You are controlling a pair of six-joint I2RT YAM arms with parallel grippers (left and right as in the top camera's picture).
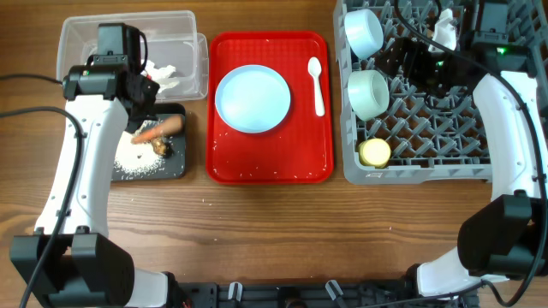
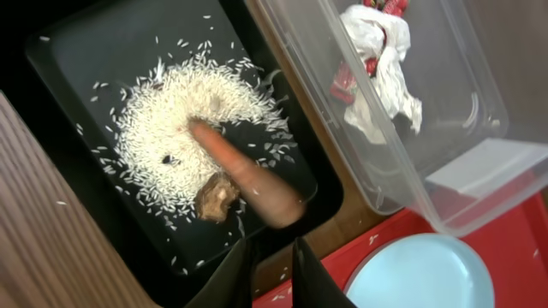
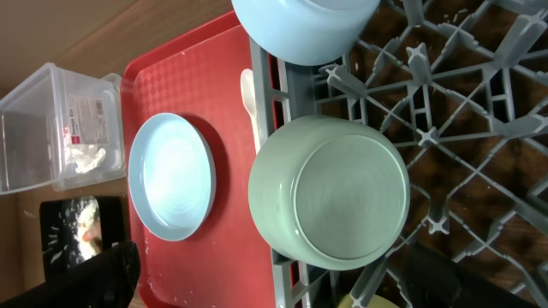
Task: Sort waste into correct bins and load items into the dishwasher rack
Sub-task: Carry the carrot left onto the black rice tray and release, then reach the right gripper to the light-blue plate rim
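Wooden worktop [image 1: 274, 239] ran under everything as I looked from overhead. At the left sat the clear tub [image 1: 86, 34] with the black tray [image 1: 175, 167] in front of it. The carrot-like stick [image 1: 158, 130], a dark lump [image 1: 161, 147] and scattered rice crumbs [image 1: 128, 162] lay together in that tray, food kept apart from dry rubbish, I supposed. The left tool [image 1: 145, 92] hung over the seam between both bins. On the red serving tray [image 1: 224, 162] lay the blue plate [image 1: 253, 98] and white spoon [image 1: 316, 84], not yet loaded. The grey rack [image 1: 428, 158] held two bowls [image 1: 369, 92] leaning among its pegs, probably to drain, and the yellow cup [image 1: 375, 152]. The right tool [image 1: 413, 64] hovered beside them.

From the left wrist, that tool's fingers [image 2: 244, 274] stood narrowly parted with nothing between them, above the tray's near edge. The tissue [image 2: 381, 51] and red wrapper [image 2: 387, 7] were in the tub.

From the right wrist, the fingers were spread wide and empty, and the mint bowl showed its base, propped against the rack.
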